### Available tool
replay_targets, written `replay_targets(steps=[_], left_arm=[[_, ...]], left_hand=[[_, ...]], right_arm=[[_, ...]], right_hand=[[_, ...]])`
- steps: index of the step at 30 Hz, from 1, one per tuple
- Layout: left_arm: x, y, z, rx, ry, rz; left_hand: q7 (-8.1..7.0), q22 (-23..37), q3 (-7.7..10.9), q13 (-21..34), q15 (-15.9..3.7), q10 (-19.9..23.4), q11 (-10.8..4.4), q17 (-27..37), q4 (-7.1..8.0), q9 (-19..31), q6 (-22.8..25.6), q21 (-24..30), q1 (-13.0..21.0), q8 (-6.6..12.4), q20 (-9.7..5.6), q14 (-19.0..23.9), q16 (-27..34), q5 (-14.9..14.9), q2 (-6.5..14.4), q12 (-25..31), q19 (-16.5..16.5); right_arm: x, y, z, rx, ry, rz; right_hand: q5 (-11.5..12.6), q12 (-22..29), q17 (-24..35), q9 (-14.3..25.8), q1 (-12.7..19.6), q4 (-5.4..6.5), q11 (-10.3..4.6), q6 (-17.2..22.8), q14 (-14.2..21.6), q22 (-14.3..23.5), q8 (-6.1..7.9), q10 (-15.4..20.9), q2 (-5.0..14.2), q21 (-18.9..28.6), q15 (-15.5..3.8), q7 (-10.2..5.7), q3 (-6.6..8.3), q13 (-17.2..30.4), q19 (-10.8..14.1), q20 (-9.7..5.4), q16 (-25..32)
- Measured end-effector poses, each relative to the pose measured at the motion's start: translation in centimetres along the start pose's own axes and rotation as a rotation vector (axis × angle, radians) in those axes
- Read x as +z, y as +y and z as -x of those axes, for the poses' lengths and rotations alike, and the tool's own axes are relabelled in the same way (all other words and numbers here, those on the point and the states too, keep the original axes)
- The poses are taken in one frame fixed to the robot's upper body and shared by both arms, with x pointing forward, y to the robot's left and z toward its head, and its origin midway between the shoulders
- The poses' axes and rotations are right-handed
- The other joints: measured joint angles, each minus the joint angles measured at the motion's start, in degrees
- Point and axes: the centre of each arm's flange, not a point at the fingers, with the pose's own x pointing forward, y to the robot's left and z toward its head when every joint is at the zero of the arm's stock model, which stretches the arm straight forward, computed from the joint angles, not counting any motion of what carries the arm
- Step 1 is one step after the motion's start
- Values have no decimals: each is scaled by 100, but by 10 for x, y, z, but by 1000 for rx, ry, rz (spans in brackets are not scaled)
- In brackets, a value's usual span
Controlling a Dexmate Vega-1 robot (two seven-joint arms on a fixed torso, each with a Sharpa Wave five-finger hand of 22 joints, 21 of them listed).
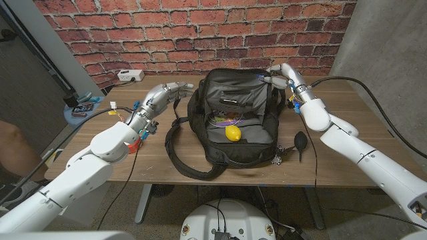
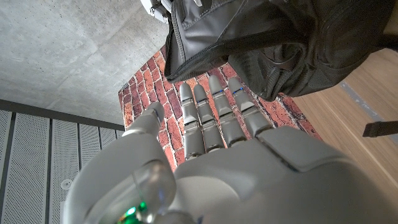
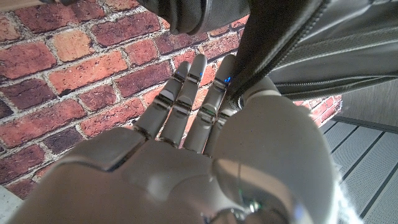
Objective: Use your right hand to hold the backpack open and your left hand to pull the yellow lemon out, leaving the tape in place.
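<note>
Two hands flank the backpack (image 1: 230, 123), which sits at frame centre in the head view with its main compartment gaping toward the camera. Left hand (image 1: 163, 95) is just left of the bag's upper-left corner, fingers extended and close together, holding nothing; a narrow strip of bare wood separates it from the bag wall. Left wrist view confirms it: fingers (image 2: 211, 115) straight, side by side, bag fabric beyond the tips, contact not clear. Right hand (image 1: 279, 75) is at the bag's upper-right rim; in the right wrist view the black rim fabric runs between thumb and fingers (image 3: 186, 99), so it looks pinched, other fingers straight.

Inside the compartment: yellow lemon (image 1: 233, 133) on the floor, lower centre of the opening, unobstructed from above. Behind it, toward the bag's back wall, a ring-like shape with purple and yellow tints, possibly the tape (image 1: 223, 121); too small to confirm.

Table (image 1: 160, 163) has open wood left of the bag and along the front edge. Shoulder strap (image 1: 175, 150) loops out lower left. Black squeeze bulb (image 1: 301, 141) lies right of the bag near the right forearm. White power strip (image 1: 131, 75) at the upper-left table edge.
</note>
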Motion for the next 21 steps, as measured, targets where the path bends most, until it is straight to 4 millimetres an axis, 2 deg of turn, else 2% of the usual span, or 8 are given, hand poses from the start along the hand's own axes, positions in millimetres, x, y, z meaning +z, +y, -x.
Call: replay_targets(steps=[21], left_arm=[[11,-16,6,-60,-9,72]], left_hand=[[0,26,25,130,0,-23,22,-44,-24,26,0,83,63,0,-18,-1,-30,12,63,4,80]], right_arm=[[0,-1,1,-21,22,5]], right_hand=[[-5,0,27,2,15,8,0,22,0,0,-44,0,15,0,0,-22,-39,-2,1,0,-38]])
